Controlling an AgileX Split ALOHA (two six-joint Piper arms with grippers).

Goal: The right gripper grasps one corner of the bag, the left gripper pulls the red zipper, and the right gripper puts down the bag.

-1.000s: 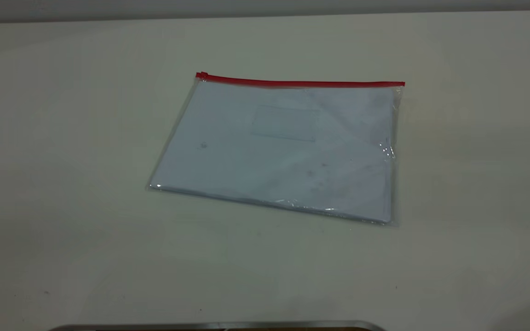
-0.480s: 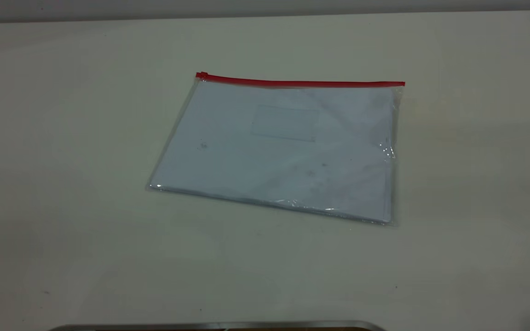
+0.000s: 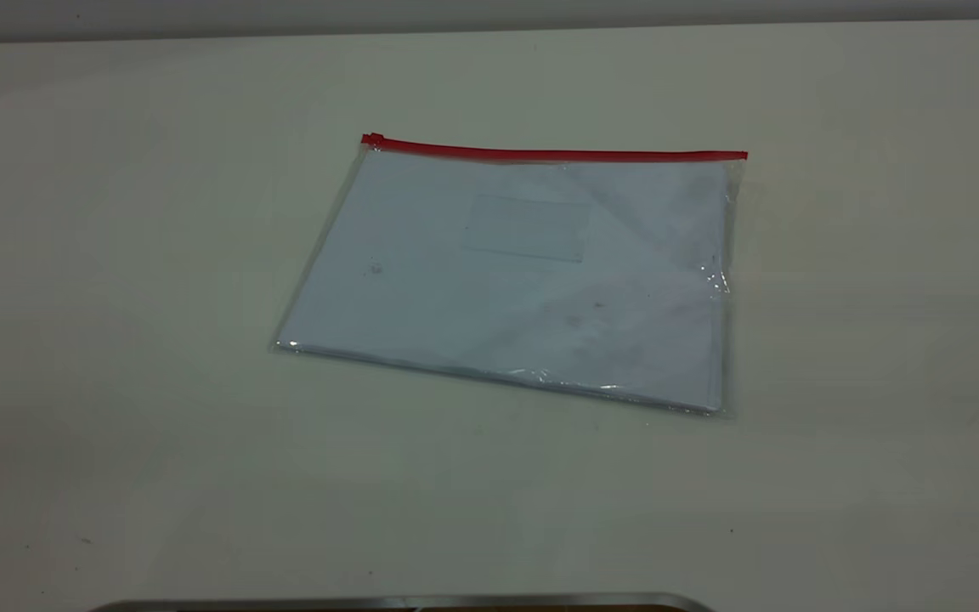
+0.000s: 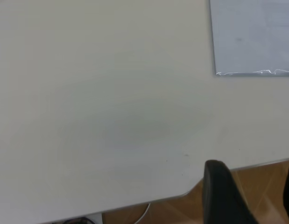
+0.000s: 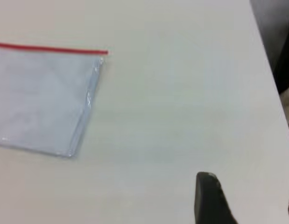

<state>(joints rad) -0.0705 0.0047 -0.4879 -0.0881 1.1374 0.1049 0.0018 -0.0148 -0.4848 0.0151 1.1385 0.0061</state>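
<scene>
The bag (image 3: pixel 506 272), a clear flat pouch with white sheets inside, lies flat in the middle of the table. The red zipper (image 3: pixel 557 155) runs along its far long edge, with the slider tab (image 3: pixel 372 139) at the left end. Neither gripper shows in the exterior view. The left gripper (image 4: pixel 253 164) is open and empty above the table's edge, well away from the bag's corner (image 4: pixel 256 32). The right gripper (image 5: pixel 249 182) is open and empty over bare table, apart from the bag (image 5: pixel 41 98) and the end of its red zipper (image 5: pixel 51 49).
The white table (image 3: pixel 116 340) surrounds the bag on all sides. A metal rim (image 3: pixel 404 602) runs along the near edge in the exterior view. Wooden floor (image 4: pixel 181 210) shows past the table's edge in the left wrist view. The table's side edge (image 5: pixel 268 70) shows in the right wrist view.
The bag has not moved. A faint shadow at the table's lower right corner has faded.
</scene>
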